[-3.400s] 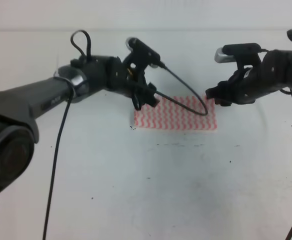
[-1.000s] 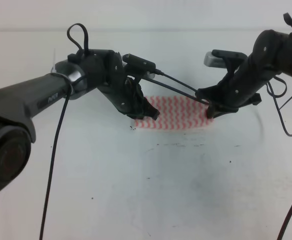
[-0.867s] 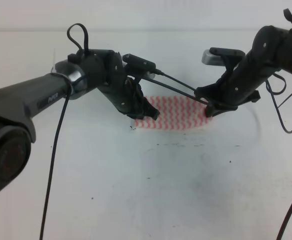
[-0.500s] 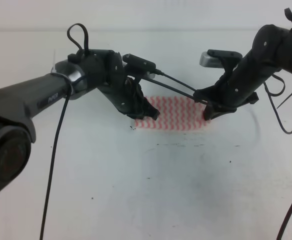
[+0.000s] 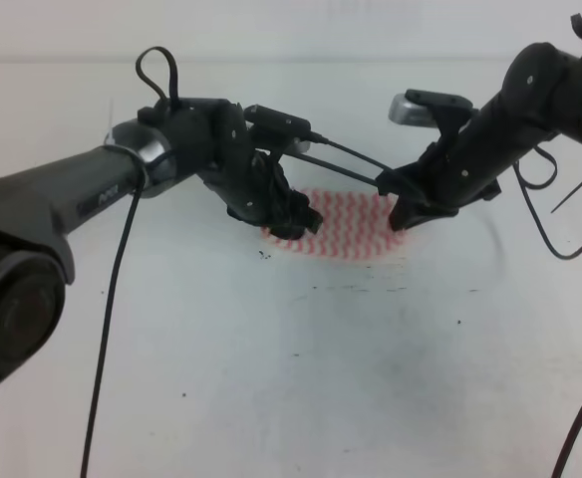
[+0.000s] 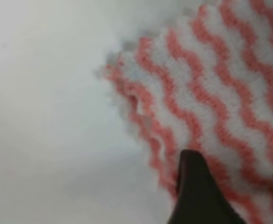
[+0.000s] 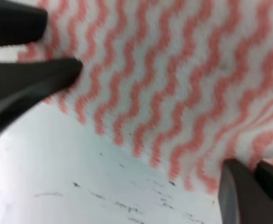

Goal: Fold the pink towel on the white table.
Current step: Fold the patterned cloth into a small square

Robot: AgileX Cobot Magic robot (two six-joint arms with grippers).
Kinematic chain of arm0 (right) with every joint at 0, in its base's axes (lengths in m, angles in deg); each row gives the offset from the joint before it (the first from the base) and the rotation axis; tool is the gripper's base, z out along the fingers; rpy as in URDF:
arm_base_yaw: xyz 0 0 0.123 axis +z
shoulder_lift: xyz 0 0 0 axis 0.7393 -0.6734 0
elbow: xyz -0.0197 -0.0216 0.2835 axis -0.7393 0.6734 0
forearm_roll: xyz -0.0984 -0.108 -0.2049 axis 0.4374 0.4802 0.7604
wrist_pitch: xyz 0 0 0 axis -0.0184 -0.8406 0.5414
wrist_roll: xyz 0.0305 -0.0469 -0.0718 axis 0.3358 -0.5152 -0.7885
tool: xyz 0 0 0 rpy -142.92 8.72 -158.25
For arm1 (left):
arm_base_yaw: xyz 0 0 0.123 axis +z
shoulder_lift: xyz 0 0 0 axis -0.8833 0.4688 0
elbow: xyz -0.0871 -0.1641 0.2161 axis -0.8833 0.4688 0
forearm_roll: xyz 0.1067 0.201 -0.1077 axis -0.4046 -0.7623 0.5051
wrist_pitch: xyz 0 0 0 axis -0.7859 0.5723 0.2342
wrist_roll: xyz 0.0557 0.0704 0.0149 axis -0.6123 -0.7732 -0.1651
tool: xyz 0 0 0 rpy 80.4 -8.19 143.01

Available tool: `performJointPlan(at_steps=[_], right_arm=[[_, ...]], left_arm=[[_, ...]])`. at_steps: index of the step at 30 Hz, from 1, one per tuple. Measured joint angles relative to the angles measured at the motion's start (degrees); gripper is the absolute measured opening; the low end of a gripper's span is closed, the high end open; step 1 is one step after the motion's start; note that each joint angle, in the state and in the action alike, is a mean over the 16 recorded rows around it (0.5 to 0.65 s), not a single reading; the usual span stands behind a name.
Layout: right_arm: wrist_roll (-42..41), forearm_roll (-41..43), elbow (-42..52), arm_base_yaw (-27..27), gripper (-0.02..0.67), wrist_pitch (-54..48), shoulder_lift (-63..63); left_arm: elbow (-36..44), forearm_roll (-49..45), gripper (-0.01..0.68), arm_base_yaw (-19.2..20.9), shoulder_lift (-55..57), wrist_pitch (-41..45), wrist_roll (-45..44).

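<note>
- the white table (image 5: 351,378) fills the high view, with bare surface across the whole lower half and a few dark specks below the cloth.
- the pink towel (image 5: 343,225) lies just above centre frame, between the two arms.
- the left gripper (image 5: 297,216) sits on the towel's left edge; in its wrist view dark fingers (image 6: 197,196) overlap the striped cloth, but how far apart they stand cannot be told.
- the right gripper (image 5: 403,212) has its jaws together, clamped on the towel's right corner, seen at lower right of its wrist view.
</note>
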Motion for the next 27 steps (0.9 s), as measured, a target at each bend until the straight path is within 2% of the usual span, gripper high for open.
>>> performJointPlan(at_steps=[6, 14, 27], right_arm=[[-0.7, -0.4, -2.0, 0.1, -0.016, -0.5, -0.1], [-1.6, -0.9, -3.7, 0.6, -0.015, -0.9, -0.2], [-3.8, -2.9, -3.8, 3.2, -0.016, 1.5, -0.1]], left_arm=[[-3.0, 0.1, 0.356, 0.6, -1.6, 1.0, 1.1], [-5.9, 0.0, 0.362, 1.3, -4.3, 2.3, 2.1], [-6.3, -0.3, 0.366, 1.7, -7.0, 2.5, 3.7]])
